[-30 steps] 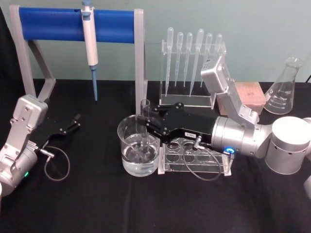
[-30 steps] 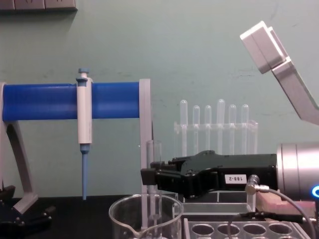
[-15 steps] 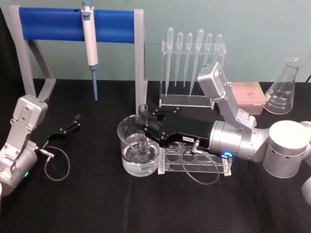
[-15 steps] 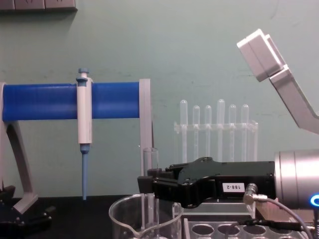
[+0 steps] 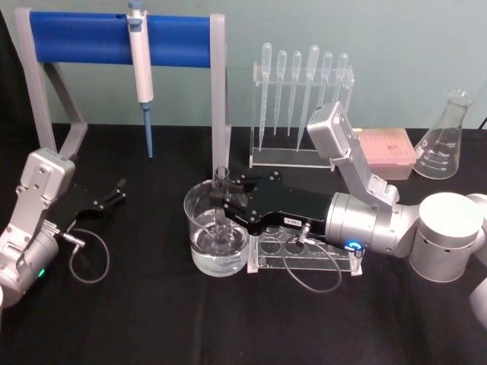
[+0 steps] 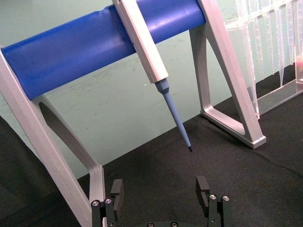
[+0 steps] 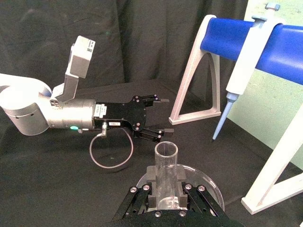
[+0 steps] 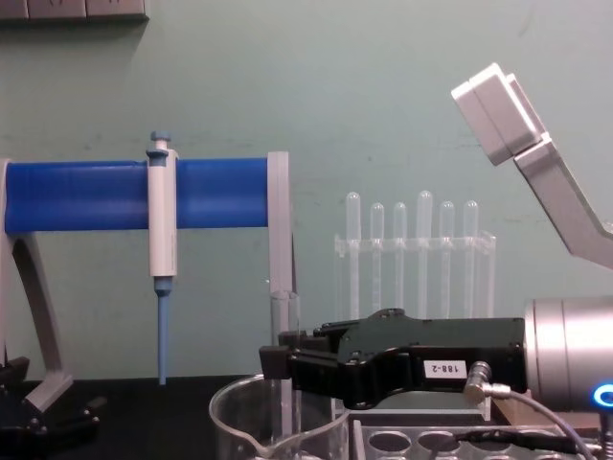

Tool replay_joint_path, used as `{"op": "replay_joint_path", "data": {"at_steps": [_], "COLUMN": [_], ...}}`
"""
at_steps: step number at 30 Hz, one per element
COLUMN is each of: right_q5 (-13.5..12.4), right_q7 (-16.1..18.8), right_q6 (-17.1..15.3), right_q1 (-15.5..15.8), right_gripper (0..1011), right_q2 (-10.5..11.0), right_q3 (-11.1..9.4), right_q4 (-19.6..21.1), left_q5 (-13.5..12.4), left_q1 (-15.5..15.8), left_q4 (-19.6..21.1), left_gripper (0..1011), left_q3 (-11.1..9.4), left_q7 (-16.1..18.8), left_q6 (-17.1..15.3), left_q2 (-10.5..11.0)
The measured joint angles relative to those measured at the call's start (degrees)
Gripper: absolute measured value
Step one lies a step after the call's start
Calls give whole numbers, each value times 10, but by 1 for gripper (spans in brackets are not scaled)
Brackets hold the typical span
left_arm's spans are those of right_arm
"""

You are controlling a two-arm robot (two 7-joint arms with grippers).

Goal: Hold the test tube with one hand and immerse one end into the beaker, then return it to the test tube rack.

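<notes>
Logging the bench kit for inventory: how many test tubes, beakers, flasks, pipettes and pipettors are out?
1 test tube, held in the beaker by the right gripper
1 beaker
1 flask
6 pipettes
1 pipettor
Total: 10

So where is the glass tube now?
In the head view the test tube stands upright inside the beaker, mid-table, held by the right gripper, left of the rack.

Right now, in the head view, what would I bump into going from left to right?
The left pincer → white-and-blue pipettor → beaker → pipettes → pink box → flask.
</notes>
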State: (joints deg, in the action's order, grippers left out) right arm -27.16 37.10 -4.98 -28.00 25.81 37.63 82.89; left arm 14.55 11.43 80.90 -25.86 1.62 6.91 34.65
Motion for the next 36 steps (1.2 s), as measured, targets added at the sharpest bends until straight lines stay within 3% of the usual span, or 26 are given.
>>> {"op": "replay_joint_path", "data": {"at_steps": [36], "right_q5": [-1], "right_q7": [0], "right_q6": [-1], "right_q1": [-2], "right_gripper": [242], "right_q2": [0], "right_q3": [0], "right_q4": [0], "left_q5": [0], "left_q1": [0], "left_q4": [0], "left_gripper": [1000], "left_q3": [0], "left_q7": [0], "left_q6": [0], "left_q2": [0]}}
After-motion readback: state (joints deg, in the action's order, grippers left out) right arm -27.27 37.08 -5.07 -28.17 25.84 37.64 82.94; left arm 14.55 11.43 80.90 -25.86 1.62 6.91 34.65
